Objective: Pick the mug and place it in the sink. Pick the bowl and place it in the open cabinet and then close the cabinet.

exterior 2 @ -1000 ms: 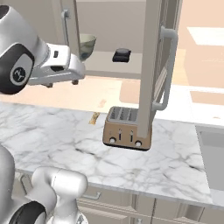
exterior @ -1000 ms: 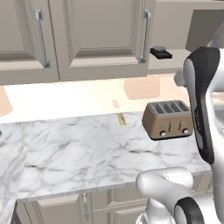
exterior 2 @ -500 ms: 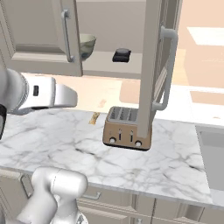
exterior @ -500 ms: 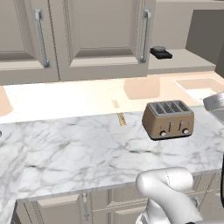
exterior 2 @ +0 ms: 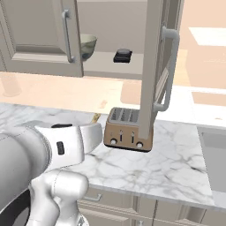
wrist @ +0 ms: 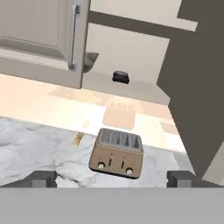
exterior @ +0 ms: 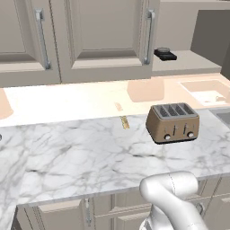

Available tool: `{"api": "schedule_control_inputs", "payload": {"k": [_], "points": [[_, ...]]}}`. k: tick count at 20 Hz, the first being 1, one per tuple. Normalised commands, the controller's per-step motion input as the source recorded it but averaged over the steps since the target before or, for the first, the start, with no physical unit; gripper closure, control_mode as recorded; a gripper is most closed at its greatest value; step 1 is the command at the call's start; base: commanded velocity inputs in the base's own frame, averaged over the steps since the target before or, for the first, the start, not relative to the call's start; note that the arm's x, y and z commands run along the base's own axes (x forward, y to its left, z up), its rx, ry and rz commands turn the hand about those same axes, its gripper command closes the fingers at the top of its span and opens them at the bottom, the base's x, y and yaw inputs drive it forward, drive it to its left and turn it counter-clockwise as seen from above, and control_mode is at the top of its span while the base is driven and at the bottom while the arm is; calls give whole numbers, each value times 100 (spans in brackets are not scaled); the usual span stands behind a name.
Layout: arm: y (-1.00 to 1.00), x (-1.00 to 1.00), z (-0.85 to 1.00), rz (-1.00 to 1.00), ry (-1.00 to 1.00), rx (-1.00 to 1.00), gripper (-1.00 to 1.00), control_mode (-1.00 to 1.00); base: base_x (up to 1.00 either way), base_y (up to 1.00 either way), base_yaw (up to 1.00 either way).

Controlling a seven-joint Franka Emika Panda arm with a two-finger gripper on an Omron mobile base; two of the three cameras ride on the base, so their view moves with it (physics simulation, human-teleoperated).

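Observation:
The cream-grey bowl (exterior 2: 88, 45) rests on the shelf inside the open cabinet (exterior 2: 110, 66), half hidden behind the neighbouring closed door; its edge also shows in the hand view (wrist: 91, 61). The cabinet's panelled door (exterior 2: 152, 70) stands swung out, its bar handle (exterior 2: 169, 68) towards me. My gripper (wrist: 111, 178) is open with nothing between its fingertips (wrist: 42, 178). It hangs back from the cabinet, high over the counter in front of the toaster. The grey sink (exterior 2: 214, 152) lies at the counter's right end. The mug is out of view.
A brown four-slot toaster (exterior 2: 128, 134) (exterior: 173, 122) (wrist: 117, 153) stands on the marble counter (exterior: 81, 157) below the open cabinet. A small black object (exterior 2: 122, 55) (wrist: 120, 77) sits on the cabinet shelf right of the bowl. Closed wall cabinets (exterior: 99, 36) line the left.
My arm has drawn back from the cabinet shelf towards the base. The bowl stays on the shelf and the jaws stay open.

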Motion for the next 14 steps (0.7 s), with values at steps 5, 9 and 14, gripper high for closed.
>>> {"api": "schedule_control_inputs", "payload": {"k": [5,9,14], "points": [[-55,-73,0,17,-24,0,-100,-100,0,0,0],[-77,-6,3,25,-12,0,-100,-100,0,0,0],[-82,19,13,35,-3,0,-100,-100,0,0,0]]}}
